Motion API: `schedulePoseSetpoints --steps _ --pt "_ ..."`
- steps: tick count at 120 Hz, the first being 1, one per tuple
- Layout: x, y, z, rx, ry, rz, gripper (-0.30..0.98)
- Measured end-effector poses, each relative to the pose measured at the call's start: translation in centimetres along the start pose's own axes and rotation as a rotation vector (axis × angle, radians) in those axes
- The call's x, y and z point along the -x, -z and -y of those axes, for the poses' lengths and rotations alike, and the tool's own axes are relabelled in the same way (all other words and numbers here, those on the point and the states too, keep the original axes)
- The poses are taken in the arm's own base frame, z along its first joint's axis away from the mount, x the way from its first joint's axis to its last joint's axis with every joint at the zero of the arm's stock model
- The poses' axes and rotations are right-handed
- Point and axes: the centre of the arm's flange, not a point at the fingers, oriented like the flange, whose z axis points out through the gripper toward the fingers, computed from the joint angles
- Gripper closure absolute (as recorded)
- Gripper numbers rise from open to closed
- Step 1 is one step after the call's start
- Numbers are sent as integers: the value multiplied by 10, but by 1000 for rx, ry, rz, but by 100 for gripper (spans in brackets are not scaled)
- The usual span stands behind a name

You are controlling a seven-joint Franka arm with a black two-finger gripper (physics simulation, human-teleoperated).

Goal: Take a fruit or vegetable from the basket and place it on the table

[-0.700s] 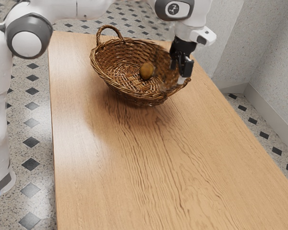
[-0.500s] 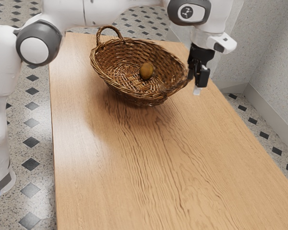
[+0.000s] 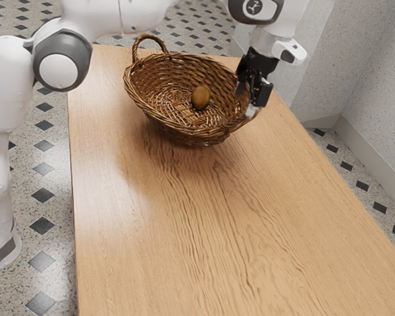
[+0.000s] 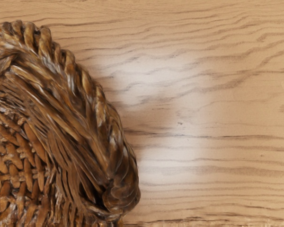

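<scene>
Exterior view frames compared, our hand (image 3: pixel 253 105) has swung back toward the wicker basket (image 3: pixel 174 130) after drifting out past its rim, and it has come to the rim's far side from us; whether it touches the weave we cannot tell. Nor can we tell whether it is wide or narrow. The brown oval fruit or vegetable (image 3: pixel 201 97) has not shifted: it lies inside the basket, well to the exterior view's left of our hand and lower down. So the return helps us, but we judge the task to be at its approach, with the pick and the set-down on the surface (image 3: pixel 184 217) both to come. We would lift clear of the rim, move inward over the piece, then go down; a low sweep could catch the wicker and drag the basket. The exterior view gives us the piece and the looped handle (image 3: pixel 149 39), while the wrist view brings out the rim's thick braid (image 4: pixel 109 137) and a pale sheen (image 4: pixel 156 80) on the wood beside it.
</scene>
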Motion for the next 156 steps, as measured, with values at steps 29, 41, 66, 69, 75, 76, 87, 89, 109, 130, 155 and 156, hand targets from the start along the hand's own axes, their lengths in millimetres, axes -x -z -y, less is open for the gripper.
schedulePoseSetpoints --steps 29,41,66,69,75,76,87,89,109,130,155,156 --pt "30 25 78 13 148 -12 0" --pt "36 0 115 34 205 24 0" --pt "53 -31 188 76 294 33 0" --pt "52 -36 193 80 296 36 0" --pt "49 -45 197 85 290 34 0" --pt "48 -47 198 85 288 34 0" --pt "41 -62 200 86 268 35 0" --pt "41 -65 202 86 268 37 0" --pt "51 -90 239 75 291 66 0" --pt "58 -96 262 66 283 68 0" --pt "63 -118 281 65 274 79 0" --pt "63 -118 281 65 273 78 0"
